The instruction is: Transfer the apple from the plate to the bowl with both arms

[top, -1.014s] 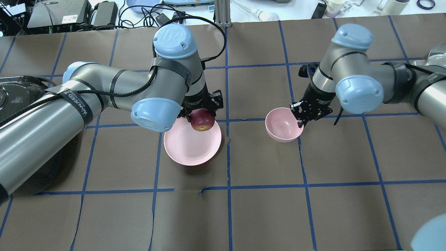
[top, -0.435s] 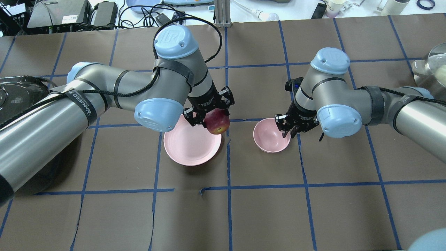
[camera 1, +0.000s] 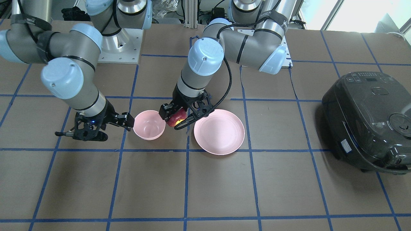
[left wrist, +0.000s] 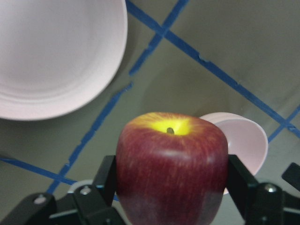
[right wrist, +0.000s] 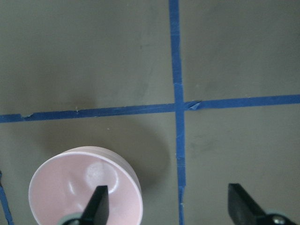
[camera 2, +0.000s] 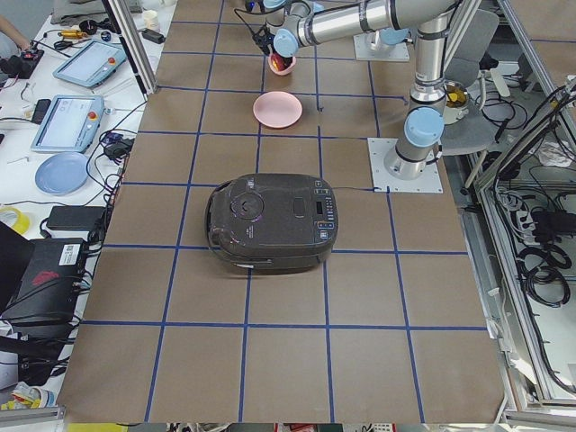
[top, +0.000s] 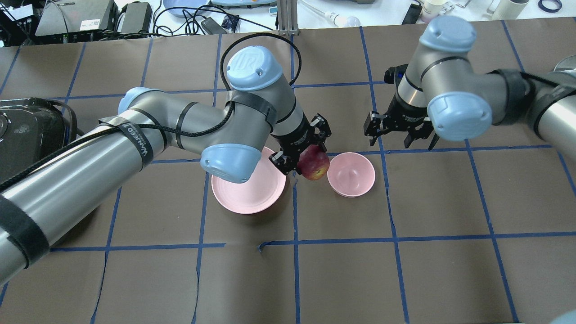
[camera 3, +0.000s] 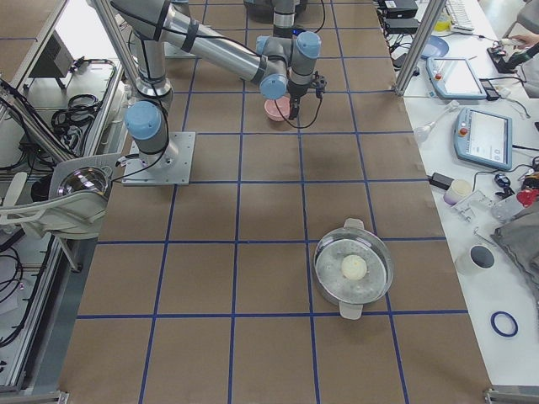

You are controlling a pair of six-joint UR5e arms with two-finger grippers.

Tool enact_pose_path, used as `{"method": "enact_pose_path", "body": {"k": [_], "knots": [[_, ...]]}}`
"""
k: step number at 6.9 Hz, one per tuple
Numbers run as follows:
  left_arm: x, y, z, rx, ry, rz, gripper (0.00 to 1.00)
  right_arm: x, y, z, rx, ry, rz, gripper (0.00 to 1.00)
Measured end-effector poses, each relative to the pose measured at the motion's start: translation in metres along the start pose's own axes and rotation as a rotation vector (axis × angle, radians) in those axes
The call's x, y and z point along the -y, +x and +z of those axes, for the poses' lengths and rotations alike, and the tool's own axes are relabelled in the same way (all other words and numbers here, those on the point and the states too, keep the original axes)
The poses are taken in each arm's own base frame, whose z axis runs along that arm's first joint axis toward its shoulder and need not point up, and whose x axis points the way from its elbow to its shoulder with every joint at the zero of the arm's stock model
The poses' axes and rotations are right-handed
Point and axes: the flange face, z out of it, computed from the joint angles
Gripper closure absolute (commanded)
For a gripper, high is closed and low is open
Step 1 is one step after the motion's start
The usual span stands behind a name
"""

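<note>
My left gripper is shut on the dark red apple and holds it in the air between the pink plate and the small pink bowl. In the left wrist view the apple sits between the two fingers, with the plate at upper left and the bowl just behind it. The plate has nothing on it. My right gripper is open and empty, off the far right side of the bowl. The right wrist view shows the bowl at lower left.
A black rice cooker stands at my far left. A metal pot with a white ball in it stands at my far right. Blue tape lines grid the brown table.
My left gripper carried the apple rightward off the plate, toward the bowl. My right gripper dragged the bowl left by its rim, let go, opened and drew back.
</note>
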Motion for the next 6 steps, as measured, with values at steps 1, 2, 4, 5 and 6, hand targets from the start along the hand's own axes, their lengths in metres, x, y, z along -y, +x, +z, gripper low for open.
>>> {"method": "enact_pose_path", "body": {"k": [1, 2, 4, 5, 6], "knots": [[-0.013, 0.013, 0.019, -0.032, -0.003, -0.025, 1.0, 0.011, 0.023, -0.032, -0.028, 0.005, 0.013, 0.0], [-0.024, 0.025, 0.036, -0.042, -0.007, -0.031, 1.0, 0.014, 0.041, -0.057, -0.047, 0.019, 0.024, 0.0], [-0.037, 0.038, 0.06, -0.033, -0.013, -0.021, 0.72, 0.001, 0.052, -0.089, -0.067, 0.04, 0.032, 0.0], [-0.039, 0.039, 0.066, -0.025, -0.016, -0.014, 0.35, -0.004, 0.052, -0.097, -0.064, 0.046, 0.032, 0.0], [-0.039, 0.038, 0.07, -0.016, -0.012, -0.009, 0.29, -0.007, 0.051, -0.1, -0.062, 0.047, 0.032, 0.0]]}}
